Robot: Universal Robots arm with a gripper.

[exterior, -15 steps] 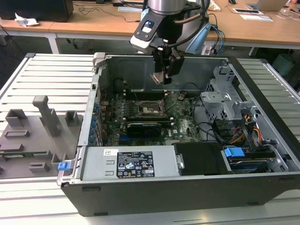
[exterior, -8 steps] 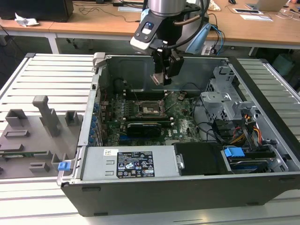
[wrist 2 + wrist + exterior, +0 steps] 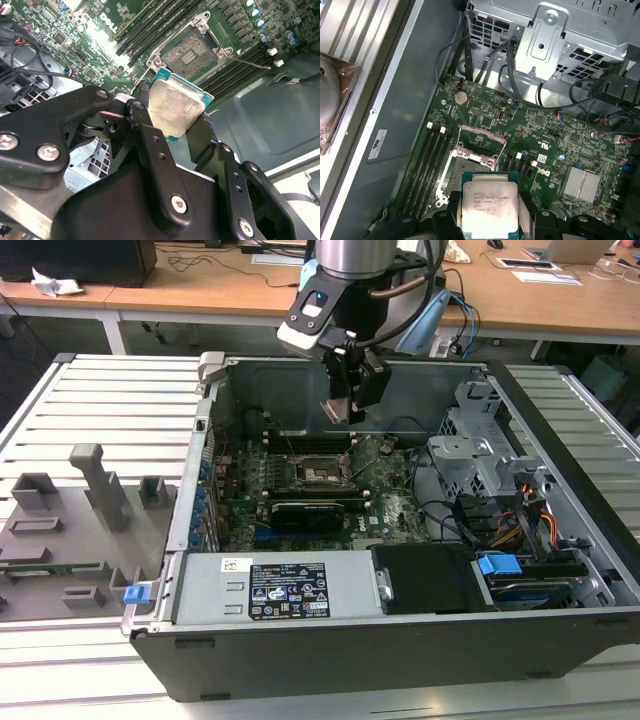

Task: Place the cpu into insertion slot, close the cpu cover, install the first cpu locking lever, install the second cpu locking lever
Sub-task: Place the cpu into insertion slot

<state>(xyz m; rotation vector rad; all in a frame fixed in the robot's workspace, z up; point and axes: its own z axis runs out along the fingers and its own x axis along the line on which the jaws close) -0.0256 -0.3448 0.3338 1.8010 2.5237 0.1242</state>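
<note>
Slatted metal workbench [image 3: 100, 410] under an open desktop case [image 3: 330, 660]; wooden desks [image 3: 200, 285] far behind. Gripper [image 3: 343, 412] poised above the green motherboard [image 3: 385, 505], fingers [image 3: 145, 140] pinching the cpu [image 3: 175, 107] by opposite edges. Cpu up in the air, well above the insertion slot [image 3: 190, 54], not touching it; pale metal face with faint small print in the first wrist view. Slot bare, cpu cover [image 3: 480, 156] raised off it. Black printed sticker [image 3: 288, 590] on the power supply at the near wall; white sticker [image 3: 377, 145] on the case wall.
</note>
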